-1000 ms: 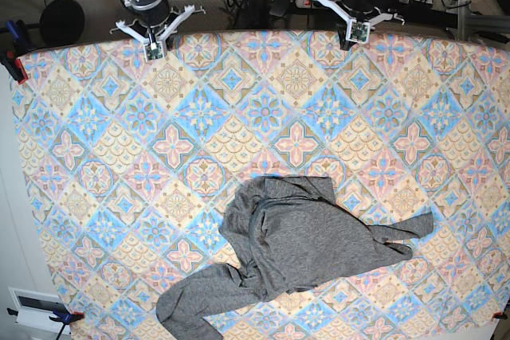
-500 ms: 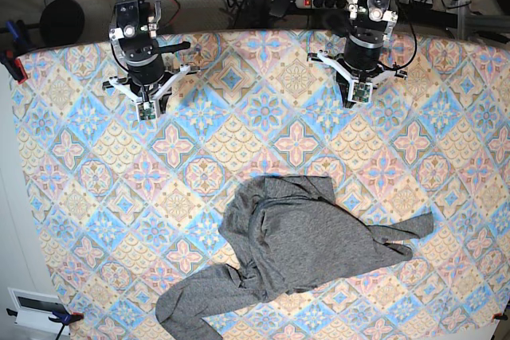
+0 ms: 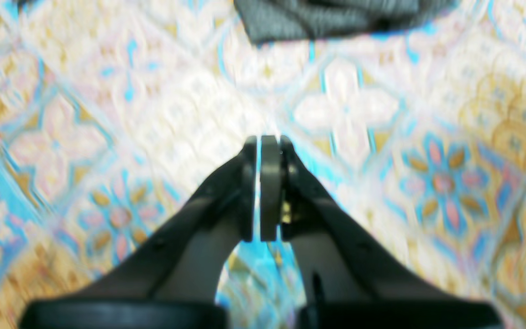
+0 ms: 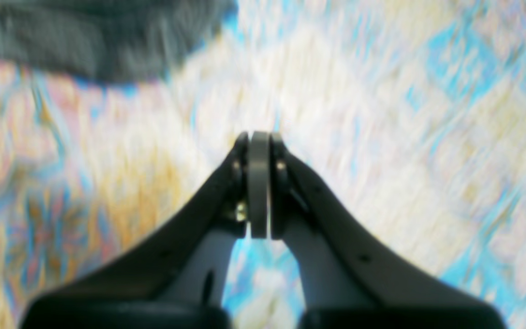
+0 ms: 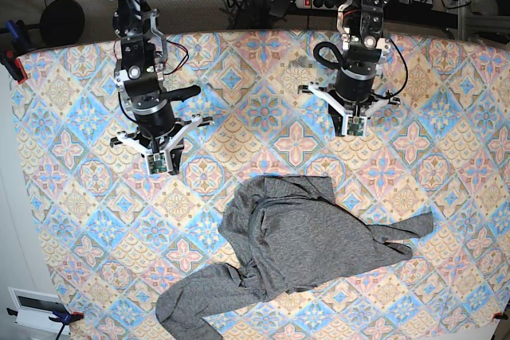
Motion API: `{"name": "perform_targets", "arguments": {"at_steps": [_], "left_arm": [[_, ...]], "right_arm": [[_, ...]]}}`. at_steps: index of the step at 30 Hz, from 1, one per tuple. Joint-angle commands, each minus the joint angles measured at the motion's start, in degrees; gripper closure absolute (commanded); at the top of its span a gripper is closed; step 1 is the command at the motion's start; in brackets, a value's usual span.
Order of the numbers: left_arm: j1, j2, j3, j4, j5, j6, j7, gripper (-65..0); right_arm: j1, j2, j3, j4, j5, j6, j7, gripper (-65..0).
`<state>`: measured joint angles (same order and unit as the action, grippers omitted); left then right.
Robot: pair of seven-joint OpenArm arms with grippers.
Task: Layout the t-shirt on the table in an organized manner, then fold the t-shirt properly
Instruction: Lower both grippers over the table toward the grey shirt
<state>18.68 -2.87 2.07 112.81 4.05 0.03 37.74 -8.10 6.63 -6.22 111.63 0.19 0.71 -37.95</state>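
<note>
The dark-grey t-shirt lies crumpled on the near half of the table, one long sleeve trailing to the front left and another to the right. Its edge shows at the top of the left wrist view and at the top left of the right wrist view. My left gripper hovers over the patterned cloth, short of the shirt's upper right, shut and empty. My right gripper hangs over the cloth to the shirt's upper left, also shut with nothing in it.
Clamps hold the tablecloth at the left edge and the front left corner. Cables and a power strip lie behind the table's far edge. A white box sits off the front left corner.
Both arms have come forward from the far edge of the table toward the shirt, the right arm furthest. Both grippers stayed shut. The shirt has not moved.
</note>
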Motion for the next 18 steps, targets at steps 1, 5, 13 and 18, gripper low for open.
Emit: {"name": "perform_targets", "arguments": {"at_steps": [1,5,13,18], "left_arm": [[-1.1,-0.2,-0.2,1.0,0.1,0.1,-1.4,0.0],[-3.2,-3.6,0.0,0.9,-0.1,0.1,-1.3,0.0],[-6.4,-4.5,-0.2,-1.8,0.1,0.0,-1.3,0.0],[-6.9,-4.5,-0.2,-2.6,0.0,0.0,-1.3,0.0]], "right_arm": [[0.7,0.3,0.1,1.0,-0.1,-0.4,0.9,0.0],[2.1,0.2,0.1,-0.8,-0.1,-0.4,0.9,0.0],[5.1,0.2,0.1,-6.8,-0.1,-0.4,1.0,0.0],[5.2,0.2,0.4,-7.0,-0.1,-0.4,1.0,0.0]]}}
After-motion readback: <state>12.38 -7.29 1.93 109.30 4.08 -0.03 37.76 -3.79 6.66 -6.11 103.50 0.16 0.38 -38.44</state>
